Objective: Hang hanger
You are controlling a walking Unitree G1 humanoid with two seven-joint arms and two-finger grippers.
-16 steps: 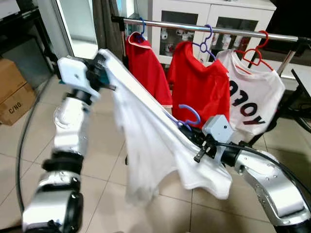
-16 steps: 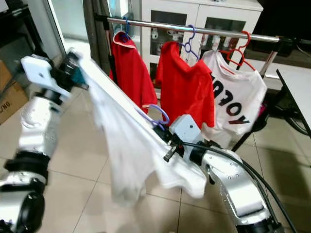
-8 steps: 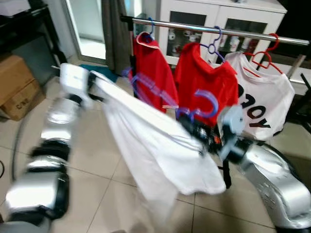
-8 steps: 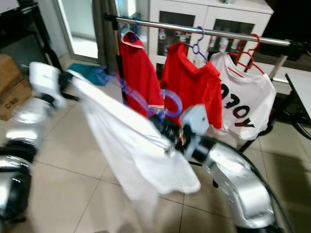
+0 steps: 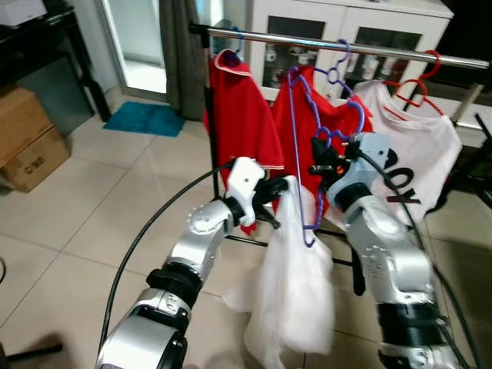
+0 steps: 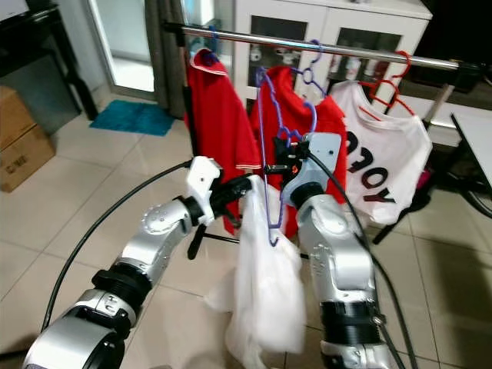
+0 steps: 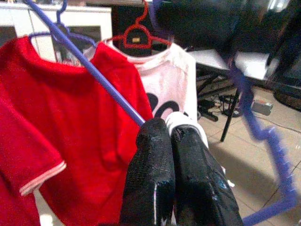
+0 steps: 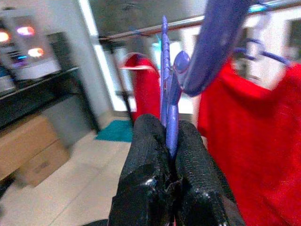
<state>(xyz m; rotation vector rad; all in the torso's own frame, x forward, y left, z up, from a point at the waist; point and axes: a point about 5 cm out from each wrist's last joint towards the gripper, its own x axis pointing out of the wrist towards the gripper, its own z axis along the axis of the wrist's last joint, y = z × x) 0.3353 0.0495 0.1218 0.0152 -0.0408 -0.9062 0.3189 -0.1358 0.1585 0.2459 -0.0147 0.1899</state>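
Note:
A purple hanger stands nearly upright just in front of the steel rail, its hook near the red shirts. My right gripper is shut on the hanger near its hook; in the right wrist view the fingers pinch the purple hanger. A white garment droops bunched from my left gripper. My left gripper is shut on the garment's top edge, right beside the hanger. In the left wrist view white cloth pokes out past the closed fingers.
Two red shirts and a white printed shirt hang on the rail on blue and red hangers. A white cabinet stands behind. Cardboard boxes and a teal mat lie left. A black cable loops by my left arm.
The hanger has swung from lying stretched between my arms to nearly upright by the rail. My left gripper has come in close to the right one, and the garment now hangs down bunched.

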